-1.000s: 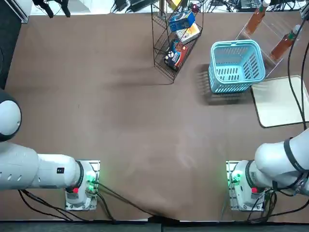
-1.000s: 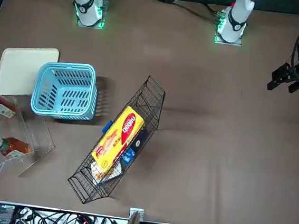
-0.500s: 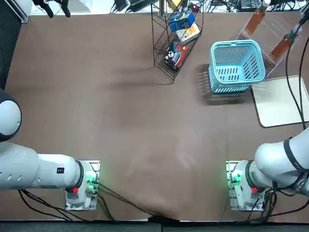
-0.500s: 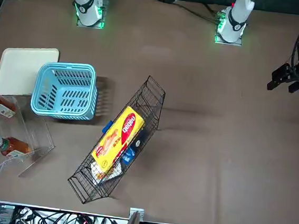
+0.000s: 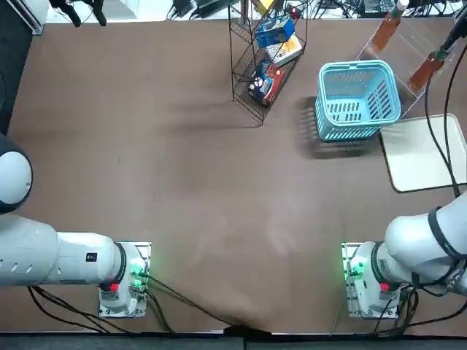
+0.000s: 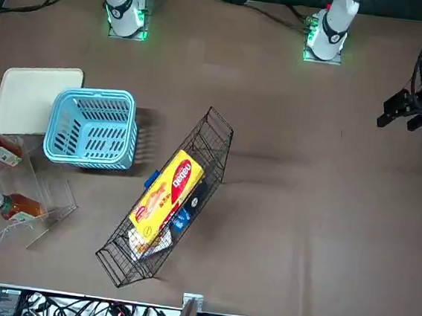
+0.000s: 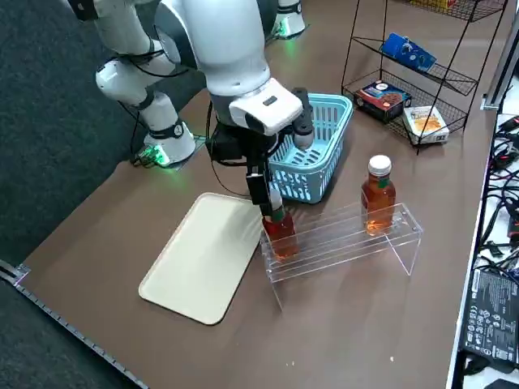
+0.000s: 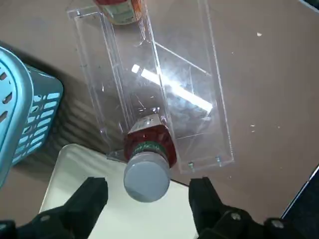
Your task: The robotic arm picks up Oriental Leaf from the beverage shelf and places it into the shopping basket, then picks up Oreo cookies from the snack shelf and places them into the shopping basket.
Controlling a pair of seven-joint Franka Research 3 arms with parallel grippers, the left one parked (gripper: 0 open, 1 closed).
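We look down on a brown tabletop (image 5: pixel 219 189) where a cream board (image 7: pixel 204 258) lies flat near the light-blue basket (image 5: pixel 357 100) and the clear acrylic stand (image 7: pixel 340 239), while a black wire rack (image 6: pixel 170 199) stands well apart from the stand, a yellow pack (image 6: pixel 166 197) and other boxes on it, and tangled cables (image 6: pixel 69 309) and dark equipment (image 7: pixel 491 316) line the far edge of the table. Two tea bottles (image 7: pixel 378 194) (image 7: pixel 280 233) with pale caps sit on the acrylic stand beside the basket. Our right gripper (image 8: pixel 148 201) hovers at the bottle nearer the board, its fingers parted on either side of the cap with nothing clasped.
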